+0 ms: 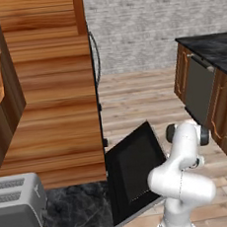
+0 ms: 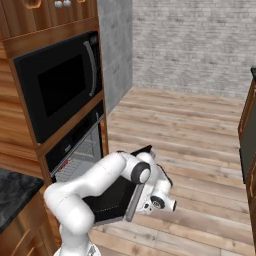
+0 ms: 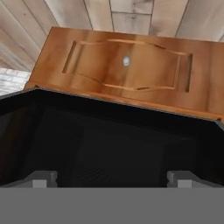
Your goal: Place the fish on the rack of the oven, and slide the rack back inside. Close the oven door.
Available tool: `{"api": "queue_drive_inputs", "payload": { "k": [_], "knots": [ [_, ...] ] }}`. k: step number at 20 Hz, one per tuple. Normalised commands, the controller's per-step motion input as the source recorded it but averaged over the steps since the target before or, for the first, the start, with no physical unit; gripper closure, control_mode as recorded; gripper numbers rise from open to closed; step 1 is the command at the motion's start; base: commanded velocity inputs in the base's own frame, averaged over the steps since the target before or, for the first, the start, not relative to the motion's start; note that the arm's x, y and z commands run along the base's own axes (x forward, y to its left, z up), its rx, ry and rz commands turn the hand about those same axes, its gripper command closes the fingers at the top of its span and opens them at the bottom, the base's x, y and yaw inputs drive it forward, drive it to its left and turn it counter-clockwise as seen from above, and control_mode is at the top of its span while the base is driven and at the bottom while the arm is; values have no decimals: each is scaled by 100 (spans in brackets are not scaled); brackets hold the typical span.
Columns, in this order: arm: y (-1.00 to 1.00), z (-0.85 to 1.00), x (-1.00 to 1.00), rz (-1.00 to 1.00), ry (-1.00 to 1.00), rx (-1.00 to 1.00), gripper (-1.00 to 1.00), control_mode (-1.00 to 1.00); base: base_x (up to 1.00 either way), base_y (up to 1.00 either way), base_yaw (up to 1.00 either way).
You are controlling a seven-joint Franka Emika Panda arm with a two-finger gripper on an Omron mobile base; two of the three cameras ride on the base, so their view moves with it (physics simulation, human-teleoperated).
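The oven (image 2: 79,150) sits in the wood cabinetry under the microwave, its cavity light grey. The oven door (image 2: 114,196) is dropped open and juts out over the floor; it is also the black panel (image 1: 137,165) beside the cabinet side. Thin silver wires of the rack (image 2: 80,159) show at the mouth of the cavity. The fish is on the rack inside the oven. My gripper (image 3: 111,180) is open, fingertips wide apart with nothing between them, hovering close beneath the black oven door (image 3: 109,144). My white arm (image 2: 100,182) bends low in front of the door.
A black microwave (image 2: 59,84) sits above the oven. A wooden panel with a small knob (image 3: 126,61) lies beyond the door. A grey toaster (image 1: 18,205) stands on the dark marble counter (image 1: 79,213). Cabinets with a dark countertop (image 1: 209,88) line the right side across open wood floor.
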Motion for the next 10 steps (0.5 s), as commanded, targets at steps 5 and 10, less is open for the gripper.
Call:
{"api": "queue_drive_inputs", "payload": {
  "k": [5, 10],
  "knots": [
    [100, 100, -2, 0, -20, 4, -100, -100, 0, 0, 0],
    [100, 100, 0, 0, -21, 4, -100, -100, 0, 0, 0]
  ]
}}
